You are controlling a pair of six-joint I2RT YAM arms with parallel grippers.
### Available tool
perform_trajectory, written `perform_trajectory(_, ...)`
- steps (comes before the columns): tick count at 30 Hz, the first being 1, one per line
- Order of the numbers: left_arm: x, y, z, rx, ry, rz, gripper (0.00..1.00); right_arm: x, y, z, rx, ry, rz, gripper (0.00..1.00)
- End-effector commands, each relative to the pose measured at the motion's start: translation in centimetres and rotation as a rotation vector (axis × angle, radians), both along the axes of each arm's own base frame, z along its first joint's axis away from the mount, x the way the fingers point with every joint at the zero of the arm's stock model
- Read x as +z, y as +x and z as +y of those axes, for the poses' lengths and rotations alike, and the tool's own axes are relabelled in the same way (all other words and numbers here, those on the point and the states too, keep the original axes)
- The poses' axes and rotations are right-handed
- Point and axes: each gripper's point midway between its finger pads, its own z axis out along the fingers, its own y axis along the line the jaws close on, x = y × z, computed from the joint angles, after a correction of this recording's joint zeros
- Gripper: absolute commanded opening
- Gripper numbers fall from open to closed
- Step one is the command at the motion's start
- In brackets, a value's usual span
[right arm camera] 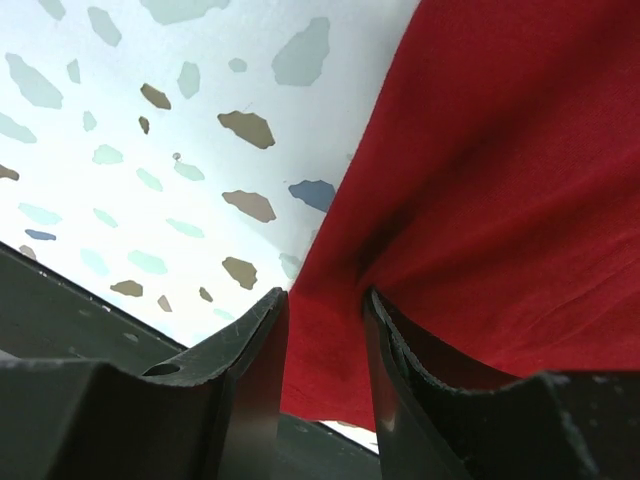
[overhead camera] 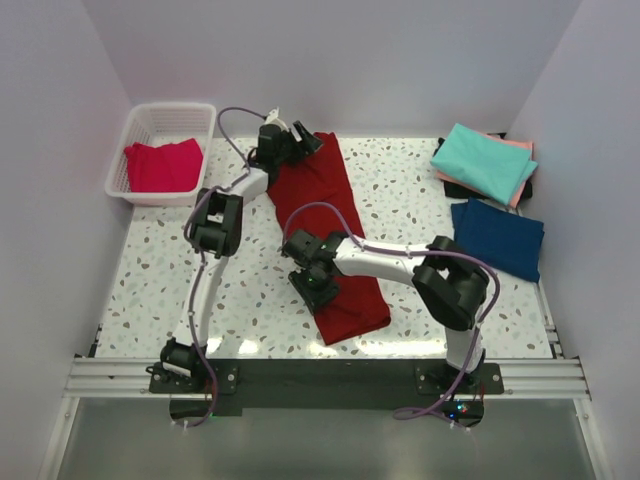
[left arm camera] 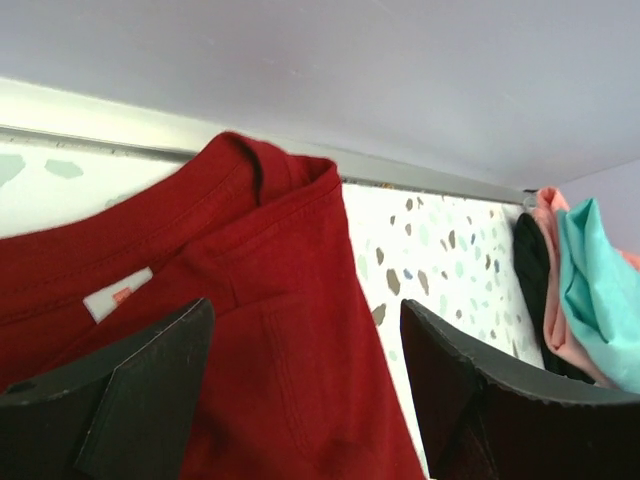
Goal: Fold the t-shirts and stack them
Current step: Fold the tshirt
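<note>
A large dark red t-shirt (overhead camera: 325, 195) lies on the speckled table as a long strip folded lengthwise, running from far centre to the near edge. My left gripper (overhead camera: 300, 143) hovers open over its collar end; in the left wrist view its jaws (left arm camera: 305, 310) stand wide apart above the cloth (left arm camera: 280, 240), near the white neck label. My right gripper (overhead camera: 318, 285) sits at the strip's left edge near its lower end. In the right wrist view its jaws (right arm camera: 325, 297) are part open around a puckered fold of the red cloth (right arm camera: 500, 180).
A white lattice basket (overhead camera: 160, 108) at the far left holds a pinkish-red t-shirt (overhead camera: 162, 166). At the far right a folded teal t-shirt (overhead camera: 485, 160) rests on a salmon pink one (overhead camera: 517, 145), with a folded navy t-shirt (overhead camera: 498, 235) just in front. Walls close three sides.
</note>
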Motion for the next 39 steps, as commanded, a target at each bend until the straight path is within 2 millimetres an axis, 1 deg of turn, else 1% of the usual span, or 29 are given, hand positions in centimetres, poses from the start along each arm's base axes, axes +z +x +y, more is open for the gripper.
perform_trajectory(1,9.1,-0.8,1.4,-0.025,0.047,-0.150,0.81,3.6,1.1,0.9,-0.034,0.085,-0.065,0.40)
perform_trajectory(2,9.0,-1.3,1.7,-0.033,0.081,-0.145,0.81,4.0,1.2,0.5,-0.042,0.075,-0.082,0.40)
perform_trajectory(3,11.2,-1.8,1.8,-0.036,0.093,-0.167,0.81,4.4,1.7,0.1,-0.055,0.065,-0.113,0.39)
perform_trajectory(4,11.2,-2.4,2.0,-0.045,0.118,-0.142,0.81,4.9,2.1,-0.2,-0.066,0.062,-0.142,0.39)
perform_trajectory(5,11.3,-2.9,2.2,-0.055,0.156,-0.141,0.82,6.4,2.4,-0.6,-0.082,0.074,-0.179,0.40)
perform_trajectory(6,13.4,-3.6,2.6,-0.043,0.174,-0.153,0.83,7.0,3.4,-1.4,-0.125,0.049,-0.243,0.40)
perform_trajectory(7,13.3,-4.4,3.0,-0.046,0.199,-0.120,0.83,7.8,4.1,-2.0,-0.151,0.038,-0.284,0.40)
perform_trajectory(8,14.5,-5.3,3.8,-0.025,0.234,-0.124,0.83,9.1,4.6,-2.8,-0.182,0.030,-0.331,0.40)
perform_trajectory(9,13.4,-6.3,4.6,-0.010,0.271,-0.056,0.83,9.9,5.3,-3.5,-0.232,0.020,-0.379,0.41)
perform_trajectory(11,14.2,-8.2,5.9,0.032,0.331,-0.024,0.84,11.3,7.0,-5.7,-0.313,-0.043,-0.483,0.43)
perform_trajectory(13,12.0,-10.6,6.6,0.031,0.385,0.069,0.84,12.2,8.2,-7.5,-0.406,-0.042,-0.505,0.45)
perform_trajectory(14,13.2,-11.6,7.4,0.062,0.415,0.065,0.84,12.3,8.6,-8.2,-0.437,-0.042,-0.499,0.45)
perform_trajectory(15,12.4,-13.0,7.8,0.064,0.441,0.111,0.84,11.9,9.3,-9.7,-0.483,-0.049,-0.490,0.47)
perform_trajectory(16,10.6,-14.6,8.0,0.052,0.470,0.161,0.84,11.8,9.8,-10.0,-0.500,-0.034,-0.478,0.47)
perform_trajectory(17,11.7,-15.9,8.5,0.068,0.477,0.158,0.84,11.5,10.7,-11.4,-0.532,-0.048,-0.472,0.47)
perform_trajectory(18,11.1,-17.5,8.4,0.055,0.485,0.199,0.84,10.9,10.9,-12.0,-0.535,-0.068,-0.465,0.47)
perform_trajectory(19,9.2,-19.2,8.8,0.047,0.495,0.255,0.84,10.7,11.2,-12.6,-0.542,-0.084,-0.461,0.47)
perform_trajectory(20,10.0,-20.6,8.6,0.034,0.477,0.255,0.84,10.5,11.7,-13.3,-0.550,-0.095,-0.459,0.47)
perform_trajectory(21,9.2,-22.3,8.3,0.018,0.485,0.295,0.84,9.9,11.9,-13.6,-0.544,-0.108,-0.450,0.47)
perform_trajectory(22,7.4,-24.2,8.3,0.004,0.494,0.350,0.84,9.7,12.2,-13.7,-0.548,-0.107,-0.450,0.47)
perform_trajectory(23,7.8,-25.5,8.0,-0.008,0.495,0.351,0.84,9.3,12.5,-14.0,-0.549,-0.102,-0.428,0.47)
perform_trajectory(24,7.1,-27.3,6.9,-0.042,0.516,0.375,0.84,8.7,12.5,-14.1,-0.548,-0.099,-0.411,0.47)
perform_trajectory(25,5.7,-29.1,6.7,-0.065,0.534,0.414,0.84,8.0,12.7,-14.0,-0.549,-0.095,-0.395,0.48)
perform_trajectory(27,5.0,-32.0,5.3,-0.123,0.558,0.444,0.84,6.9,12.6,-14.0,-0.547,-0.080,-0.342,0.48)
perform_trajectory(30,3.1,-36.3,4.2,-0.203,0.588,0.512,0.84,5.4,12.1,-14.2,-0.531,-0.092,-0.294,0.48)
perform_trajectory(31,1.9,-37.9,4.4,-0.227,0.599,0.546,0.84,5.2,12.1,-14.2,-0.526,-0.089,-0.292,0.48)
perform_trajectory(33,1.8,-40.5,3.5,-0.301,0.582,0.563,0.84,4.3,11.4,-14.6,-0.521,-0.108,-0.271,0.48)
perform_trajectory(34,1.0,-41.9,3.6,-0.328,0.586,0.592,0.84,4.1,11.1,-14.9,-0.521,-0.112,-0.261,0.48)
perform_trajectory(39,2.2,-47.3,2.1,-0.443,0.543,0.633,0.84,2.9,10.1,-16.4,-0.543,-0.137,-0.223,0.48)
